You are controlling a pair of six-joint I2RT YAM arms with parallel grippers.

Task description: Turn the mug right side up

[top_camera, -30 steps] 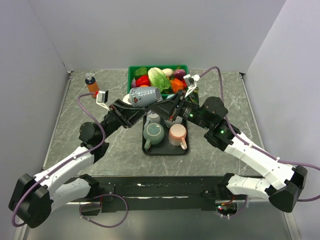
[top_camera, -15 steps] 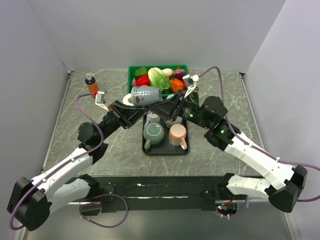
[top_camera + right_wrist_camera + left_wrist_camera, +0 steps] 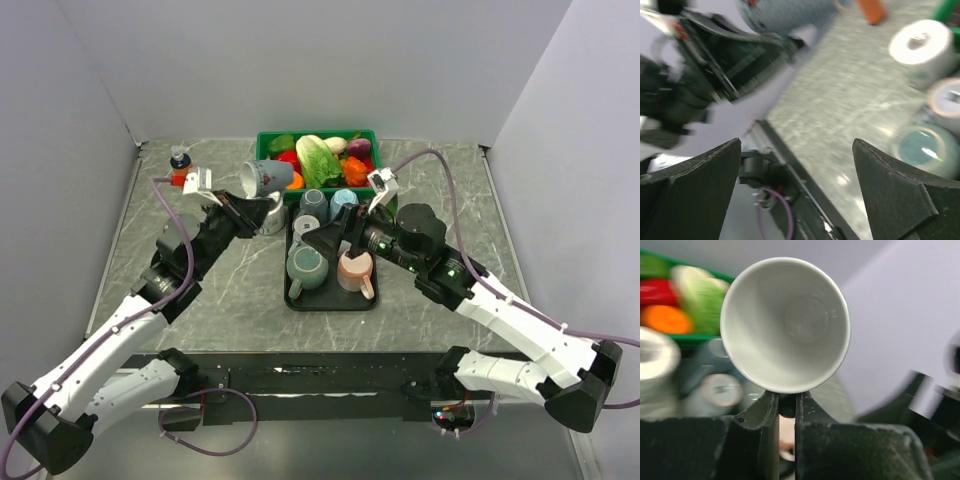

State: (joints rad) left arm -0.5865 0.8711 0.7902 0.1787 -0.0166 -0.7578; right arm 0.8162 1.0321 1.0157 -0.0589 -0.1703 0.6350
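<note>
Grey mug [image 3: 266, 177], white inside

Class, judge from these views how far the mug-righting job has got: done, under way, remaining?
Done: the mug is lifted clear of the table, pinched by its handle by the left end effector. In hand: it hangs roughly sideways; the right end effector is open and empty. Left: tip it mouth-up and set it down.
</note>
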